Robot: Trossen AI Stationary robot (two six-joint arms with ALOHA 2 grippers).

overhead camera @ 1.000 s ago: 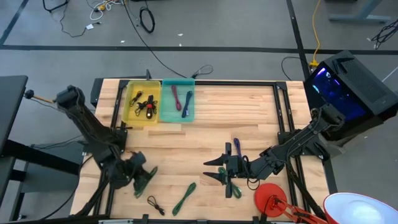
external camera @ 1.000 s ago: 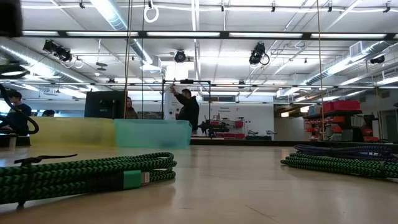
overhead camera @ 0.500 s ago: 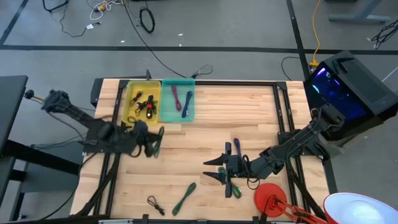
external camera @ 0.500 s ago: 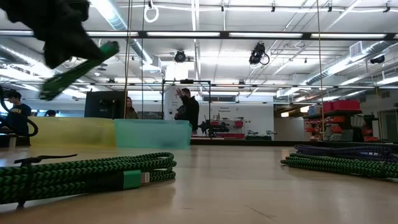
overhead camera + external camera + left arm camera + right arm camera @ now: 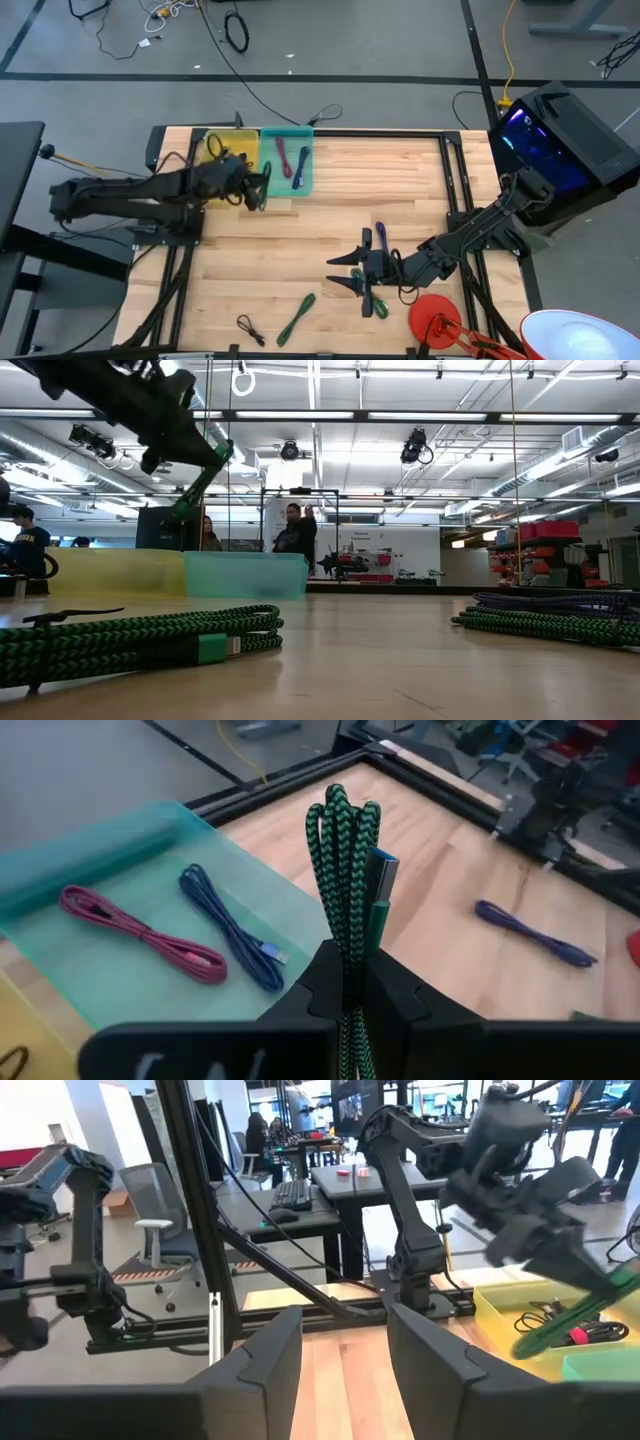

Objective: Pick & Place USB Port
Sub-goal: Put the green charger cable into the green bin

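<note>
left gripper (image 5: 345, 995): clamped on green cable (image 5: 345, 870), held above teal bin (image 5: 285, 165) | right gripper (image 5: 345, 1350): fingers apart, nothing held, high over table (image 5: 400, 190)

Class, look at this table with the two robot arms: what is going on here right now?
The left gripper is shut on a bundled green cable and holds it in the air by the teal tray, where a pink cable and a blue cable already lie. The right gripper waits high over the table, jaws open, holding nothing. More cables lie loose on the wood.
</note>
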